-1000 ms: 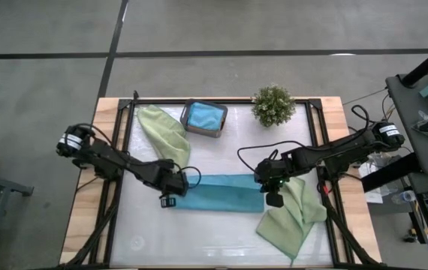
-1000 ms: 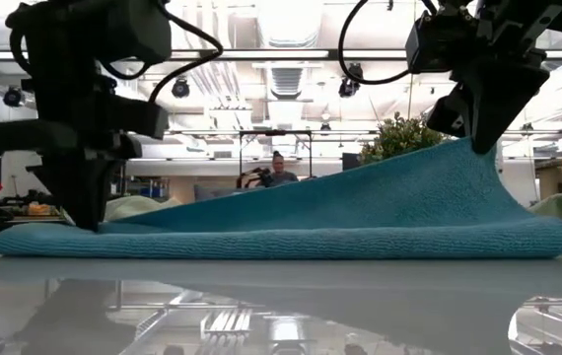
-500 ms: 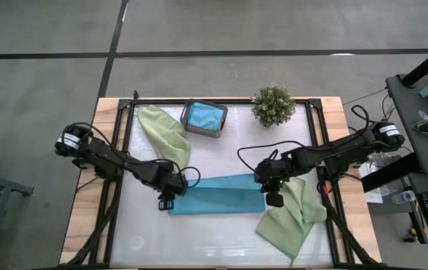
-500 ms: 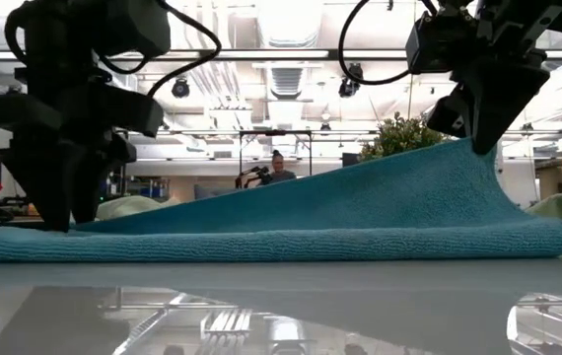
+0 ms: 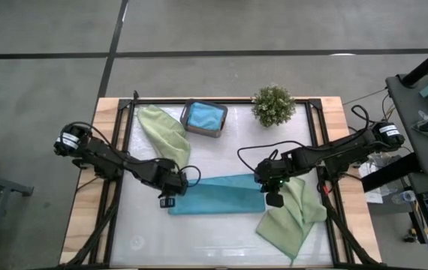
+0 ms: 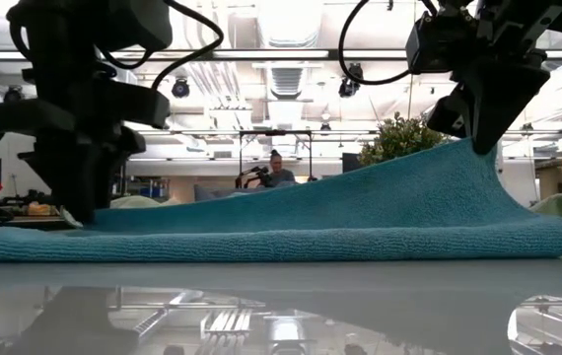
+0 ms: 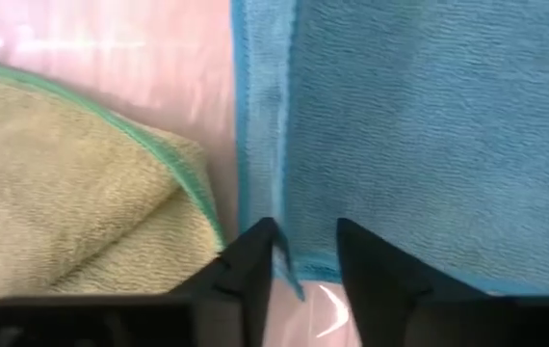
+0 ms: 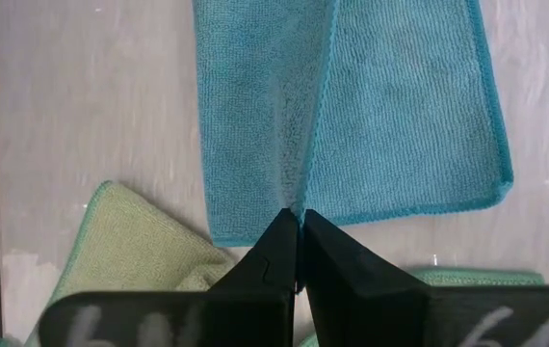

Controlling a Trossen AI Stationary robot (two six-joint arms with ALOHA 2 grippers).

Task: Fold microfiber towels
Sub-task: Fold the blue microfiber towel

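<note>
A teal-blue microfiber towel point(image 5: 218, 193) lies as a long folded strip across the middle of the table. My left gripper point(image 7: 303, 253) points down at its left end point(image 6: 25, 245), open. Its fingers stand on either side of the hemmed edge near a corner, and I cannot tell whether they touch it. My right gripper point(image 8: 300, 229) is shut on the strip's right end, which is raised off the table. One sage green towel point(image 5: 163, 131) lies at the far left and another point(image 5: 293, 217) at the near right, both rumpled. My right gripper pinches the teal towel's right end at its edge point(image 8: 302, 204) between its two shut fingers, slanting down from the table's right side. One layer or several, I cannot tell. The cloth slopes up to the fingers point(image 6: 478, 148) in a taut ridge, and the rest lies on the table.
A small dark grey tray point(image 5: 191, 126) holding a blue cloth stands at the far middle, with a bushy potted plant point(image 5: 273, 105) to its right. Bare tabletop point(image 5: 199, 240) lies along the near edge. A person shows far off in the room point(image 6: 279, 170).
My left gripper has opened wide and let go of the teal towel's left end, then narrowed partway while staying in place. The released end has dropped flat and now reaches farther toward the table's left. The right end stays raised.
</note>
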